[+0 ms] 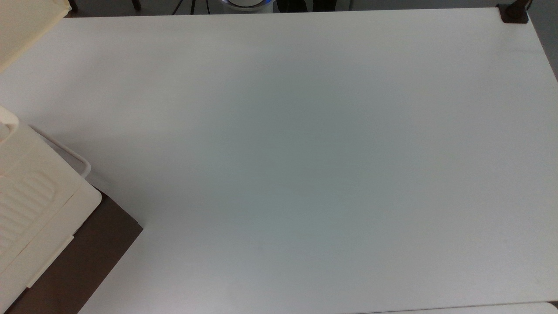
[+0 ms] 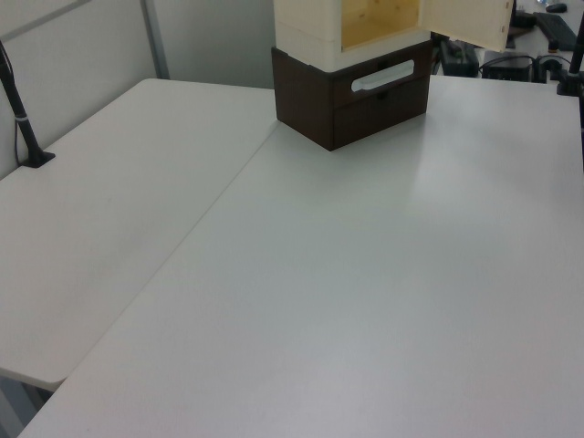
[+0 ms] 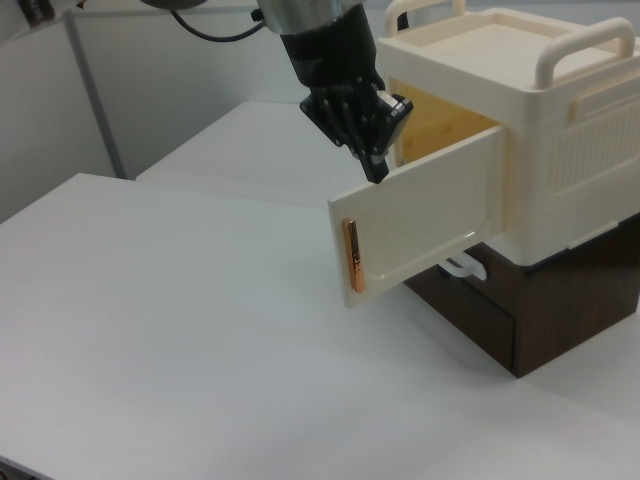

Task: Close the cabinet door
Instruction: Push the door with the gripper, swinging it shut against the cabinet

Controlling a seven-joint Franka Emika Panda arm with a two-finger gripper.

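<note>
The cream cabinet (image 3: 545, 120) stands on a dark brown drawer box (image 3: 500, 315) at the right view's right. Its cabinet door (image 3: 430, 225) is swung wide open toward the right view's left, with a thin orange handle strip (image 3: 351, 257) near its free edge. My black gripper (image 3: 377, 165) hangs from above at the door's top edge, close to the free corner, on the inner side of the panel. In the top view the cabinet (image 1: 30, 205) sits at the lower left and the cabinet door (image 1: 22, 26) at the upper left. In the left view the cabinet door (image 2: 470, 20) juts right from the cabinet (image 2: 310, 23).
A wide white table (image 1: 305, 152) stretches to the top view's right. A second table (image 2: 100, 201) adjoins at the left view's left, with a black clamp post (image 2: 23, 119). The brown drawer box (image 2: 356, 105) carries a white handle (image 2: 383, 75).
</note>
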